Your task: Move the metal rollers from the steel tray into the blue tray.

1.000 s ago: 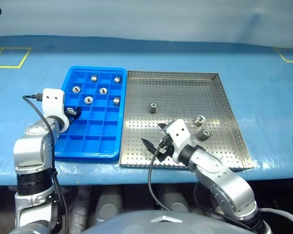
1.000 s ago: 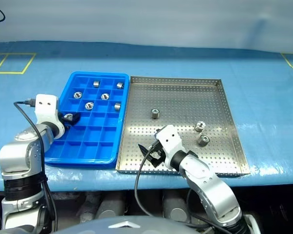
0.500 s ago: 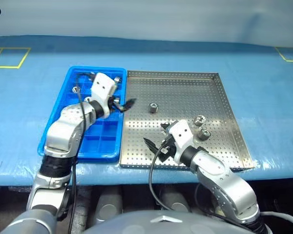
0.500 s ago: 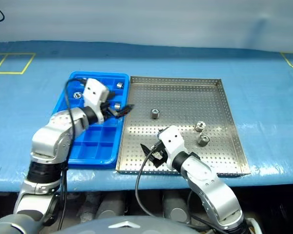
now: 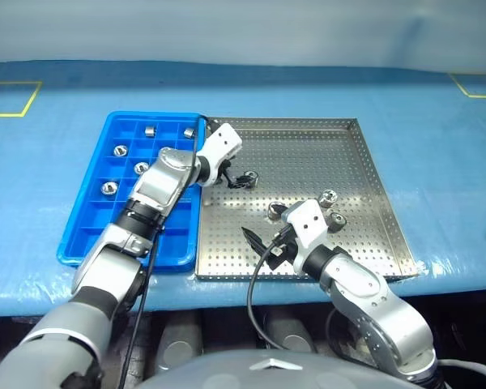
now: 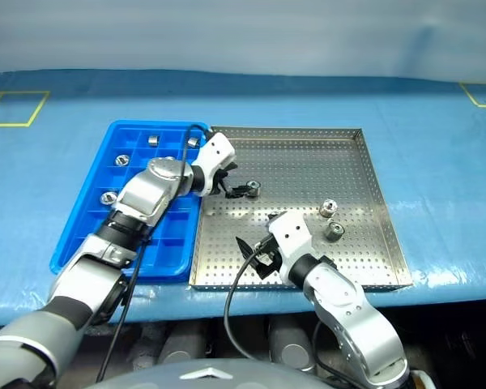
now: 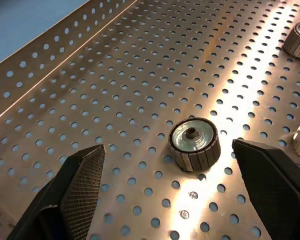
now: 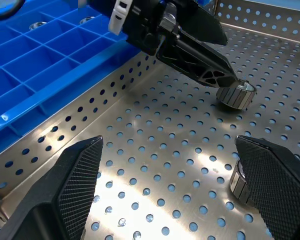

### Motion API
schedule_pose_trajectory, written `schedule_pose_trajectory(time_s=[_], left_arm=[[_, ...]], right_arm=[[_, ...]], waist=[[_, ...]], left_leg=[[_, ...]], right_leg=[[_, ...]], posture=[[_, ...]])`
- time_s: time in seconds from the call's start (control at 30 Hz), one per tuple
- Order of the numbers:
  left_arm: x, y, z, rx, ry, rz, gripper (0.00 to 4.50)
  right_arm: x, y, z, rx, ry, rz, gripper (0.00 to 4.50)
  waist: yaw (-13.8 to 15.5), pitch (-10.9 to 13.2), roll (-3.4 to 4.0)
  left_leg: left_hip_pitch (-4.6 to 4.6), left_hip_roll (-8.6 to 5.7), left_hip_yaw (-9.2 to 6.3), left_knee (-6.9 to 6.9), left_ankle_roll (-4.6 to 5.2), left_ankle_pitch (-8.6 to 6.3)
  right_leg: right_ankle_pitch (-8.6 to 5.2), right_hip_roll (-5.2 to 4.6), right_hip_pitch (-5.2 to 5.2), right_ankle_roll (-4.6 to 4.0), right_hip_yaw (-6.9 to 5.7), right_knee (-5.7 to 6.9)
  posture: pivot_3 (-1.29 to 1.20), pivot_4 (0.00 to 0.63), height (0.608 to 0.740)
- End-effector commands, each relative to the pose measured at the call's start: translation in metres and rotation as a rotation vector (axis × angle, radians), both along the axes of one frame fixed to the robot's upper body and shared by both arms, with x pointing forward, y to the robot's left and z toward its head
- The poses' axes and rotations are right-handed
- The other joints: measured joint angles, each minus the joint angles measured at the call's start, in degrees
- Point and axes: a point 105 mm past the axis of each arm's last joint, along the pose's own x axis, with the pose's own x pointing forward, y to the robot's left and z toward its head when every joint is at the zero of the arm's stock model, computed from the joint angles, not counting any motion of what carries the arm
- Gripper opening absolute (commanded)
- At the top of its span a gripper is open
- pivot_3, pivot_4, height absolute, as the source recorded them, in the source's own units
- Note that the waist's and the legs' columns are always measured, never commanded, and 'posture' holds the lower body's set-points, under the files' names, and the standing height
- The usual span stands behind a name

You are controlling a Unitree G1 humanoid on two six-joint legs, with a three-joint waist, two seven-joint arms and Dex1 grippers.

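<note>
A blue-covered worktop (image 5: pixel 437 121) carries two trays set side by side and touching. On the right lies the large square steel tray (image 5: pixel 308 138) with a perforated floor and low raised rim. On the left lies the narrower bright blue plastic tray (image 5: pixel 93 235), divided into a grid of small square compartments.

The left arm reaches across the blue tray and over the steel tray's left part. Its left gripper (image 5: pixel 241 180) has its jaws spread wide and empty, flanking one small shiny silver metal roller (image 7: pixel 194 143) that stands on end on the perforated floor. In the left wrist view both black fingertips (image 7: pixel 82 180) sit apart from the roller, one on each side, touching nothing.

The right gripper (image 5: pixel 259 243) hangs low over the steel tray's front edge. Its jaws are likewise wide open and empty, pointing toward the left gripper.

Two more rollers (image 5: pixel 329 196) sit close together on the steel tray's right side, just beyond the right arm's wrist.

In the blue tray, seven rollers rest in separate cells across the far rows: (image 5: pixel 149 130), (image 5: pixel 189 131), (image 5: pixel 120 151), (image 5: pixel 142 168) and (image 5: pixel 108 188). The nearer rows hold none.
</note>
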Motion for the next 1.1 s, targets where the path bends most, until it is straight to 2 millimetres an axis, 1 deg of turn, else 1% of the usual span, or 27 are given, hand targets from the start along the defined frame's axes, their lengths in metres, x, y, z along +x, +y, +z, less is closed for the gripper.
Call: schedule_pose_trajectory(time_s=[0.03, 0.13, 0.23, 0.33, 0.53, 0.63, 0.7, 0.83, 0.93, 1.1], left_arm=[[0.009, -0.012, 0.01, 0.013, -0.045, -0.033, 4.46], [0.014, -0.015, 0.005, 0.046, -0.048, -0.029, 4.46], [0.019, -0.014, 0.003, 0.074, -0.059, -0.003, 4.46], [0.02, -0.01, -0.001, 0.096, -0.057, 0.012, 4.46], [0.016, 0.002, -0.005, 0.111, -0.034, 0.014, 4.46], [0.014, 0.01, -0.009, 0.12, -0.021, 0.029, 3.9], [0.013, 0.012, -0.009, 0.116, -0.02, 0.034, 3.25], [0.01, 0.011, 0.001, 0.059, -0.037, 0.047, 1.91], [0.009, 0.013, 0.005, 0.038, -0.045, 0.067, 1.89], [0.009, 0.018, 0.005, 0.046, -0.06, 0.094, 1.89]], right_arm=[[-0.001, 0.002, 0.013, 0.022, -0.058, 0.003, 4.5], [-0.001, 0.001, 0.014, 0.02, -0.062, -0.007, 4.5], [-0.001, 0.0, 0.014, 0.019, -0.064, -0.017, 4.5], [-0.002, -0.001, 0.014, 0.018, -0.063, -0.024, 4.5], [-0.002, -0.003, 0.013, 0.016, -0.061, -0.035, 4.5], [-0.001, -0.002, 0.012, 0.014, -0.058, -0.029, 4.5], [0.0, -0.002, 0.012, 0.013, -0.059, -0.024, 4.5], [0.001, -0.001, 0.012, 0.01, -0.059, -0.014, 4.5], [0.002, 0.0, 0.012, 0.01, -0.058, -0.009, 4.5], [0.002, 0.001, 0.011, 0.01, -0.055, -0.003, 4.5]], waist=[[-0.31, 0.0, 0.0], [-0.76, 0.0, 0.01], [-1.12, 0.0, 0.0], [-1.39, 0.0, 0.01], [-1.46, 0.0, 0.01], [-1.49, 0.0, 0.01], [-1.37, 0.0, 0.01], [-1.14, 0.0, 0.01], [-1.0, 0.0, 0.02], [-0.62, 0.0, 0.02]], left_leg=[[-0.06, 0.0, -0.03, 0.02, 0.0, 0.0], [-0.07, 0.0, -0.03, 0.01, 0.01, 0.0], [-0.07, 0.01, -0.04, 0.02, 0.01, 0.0], [-0.08, 0.0, -0.05, 0.02, 0.01, 0.0], [-0.1, 0.0, -0.07, 0.03, 0.01, 0.0], [-0.08, 0.01, -0.07, 0.03, 0.01, 0.0], [-0.08, 0.01, -0.08, 0.04, 0.01, 0.0], [-0.1, 0.0, -0.1, 0.09, 0.01, 0.0], [-0.1, 0.01, -0.1, 0.08, 0.01, 0.0], [-0.09, 0.0, -0.11, 0.09, 0.01, 0.0]], right_leg=[[0.0, 0.0, -0.05, 0.0, -0.01, 0.0], [0.0, 0.02, -0.07, 0.0, -0.01, 0.0], [0.0, 0.02, -0.06, 0.01, -0.01, 0.0], [0.0, 0.02, -0.07, 0.01, -0.01, 0.01], [0.0, 0.01, -0.07, 0.01, -0.02, 0.01], [0.0, 0.01, -0.06, 0.01, -0.01, 0.03], [0.0, 0.02, -0.06, 0.01, -0.02, 0.04], [0.01, 0.0, -0.05, 0.03, -0.04, 0.04], [0.01, 0.01, -0.06, 0.02, -0.04, 0.04], [0.01, 0.0, -0.04, 0.02, -0.05, 0.05]], posture=[[-0.1, 0.15, 0.74], [-0.12, 0.15, 0.74], [-0.12, 0.15, 0.74], [-0.13, 0.15, 0.74], [-0.13, 0.15, 0.74], [-0.11, 0.15, 0.74], [-0.1, 0.15, 0.74], [-0.09, 0.15, 0.74], [-0.08, 0.15, 0.74], [-0.07, 0.15, 0.74]])
